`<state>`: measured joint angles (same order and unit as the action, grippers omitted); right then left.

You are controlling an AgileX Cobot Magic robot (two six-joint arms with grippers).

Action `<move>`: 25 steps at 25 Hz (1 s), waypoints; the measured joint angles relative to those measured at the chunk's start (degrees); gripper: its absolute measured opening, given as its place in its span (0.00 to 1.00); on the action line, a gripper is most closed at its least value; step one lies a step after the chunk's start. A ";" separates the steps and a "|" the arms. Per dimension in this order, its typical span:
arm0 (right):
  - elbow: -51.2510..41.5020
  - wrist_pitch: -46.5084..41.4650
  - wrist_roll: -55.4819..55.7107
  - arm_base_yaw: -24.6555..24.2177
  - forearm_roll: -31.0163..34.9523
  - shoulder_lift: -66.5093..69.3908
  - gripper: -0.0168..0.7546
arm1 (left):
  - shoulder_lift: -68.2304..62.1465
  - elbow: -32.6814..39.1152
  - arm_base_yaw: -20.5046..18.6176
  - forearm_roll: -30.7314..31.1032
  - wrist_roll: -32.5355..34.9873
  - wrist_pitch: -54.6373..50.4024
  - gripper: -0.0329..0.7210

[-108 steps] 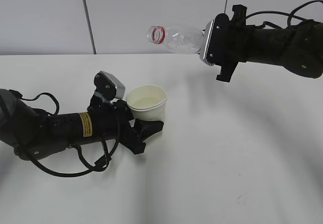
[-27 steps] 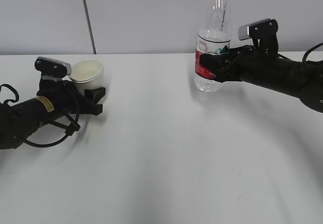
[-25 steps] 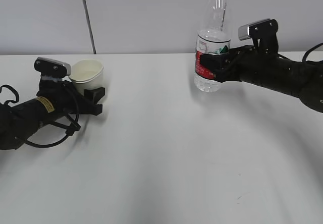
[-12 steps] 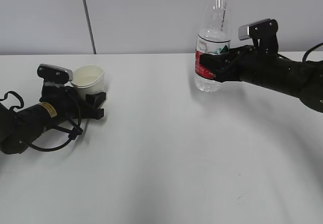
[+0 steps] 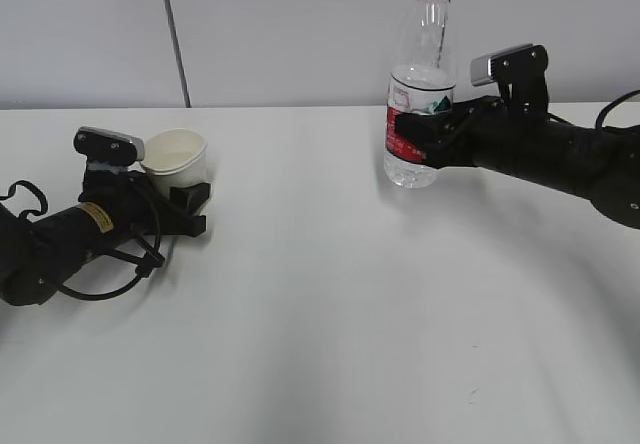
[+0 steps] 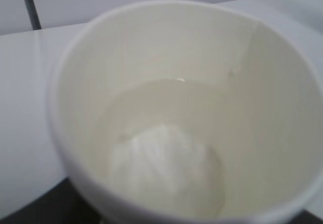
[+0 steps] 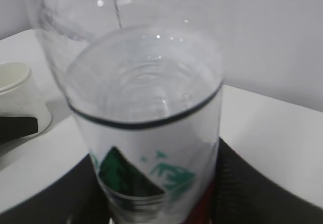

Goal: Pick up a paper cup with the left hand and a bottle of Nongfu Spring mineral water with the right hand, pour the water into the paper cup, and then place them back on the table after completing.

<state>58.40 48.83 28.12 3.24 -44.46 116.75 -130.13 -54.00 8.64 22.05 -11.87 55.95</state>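
The white paper cup (image 5: 175, 154) stands upright at the left of the white table (image 5: 330, 294), with my left gripper (image 5: 190, 200) shut round its base. In the left wrist view the cup (image 6: 176, 57) fills the frame and holds clear water (image 6: 166, 148) at the bottom. My right gripper (image 5: 415, 136) is shut on the label of the upright, uncapped Nongfu Spring bottle (image 5: 418, 84) at the back right. The bottle's base is still a few centimetres above the table. The right wrist view shows the bottle (image 7: 151, 148) partly full of water (image 7: 146, 88), with the cup (image 7: 20, 93) far to its left.
A grey panelled wall with a dark vertical seam (image 5: 172, 34) rises behind the table's far edge. Black cables (image 5: 100, 284) loop beside the left arm. A faint scuff (image 5: 472, 396) marks the tabletop at the front right.
The bottle, tipped on its side above the cup seconds ago, is upright. It has just moved a little down and to the left. The left arm with the cup moved well to the left, then stayed still.
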 joint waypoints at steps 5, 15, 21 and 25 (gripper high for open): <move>0.00 1.61 0.00 0.00 0.23 2.84 0.49 | 0.00 0.00 0.00 0.06 0.00 0.00 0.57; 0.00 5.31 -3.07 0.00 5.95 9.02 0.49 | 0.00 -0.06 0.00 0.06 0.00 -0.06 0.57; 0.10 6.76 -3.82 0.00 7.09 9.86 0.49 | 0.00 -0.06 0.00 0.11 0.00 -0.06 0.57; 0.10 6.76 -3.96 0.00 7.09 9.86 0.49 | 0.00 -0.06 0.00 0.11 0.00 -0.06 0.57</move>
<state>58.51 55.59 24.16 3.24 -37.37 126.61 -130.13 -54.05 8.64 22.16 -11.87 55.89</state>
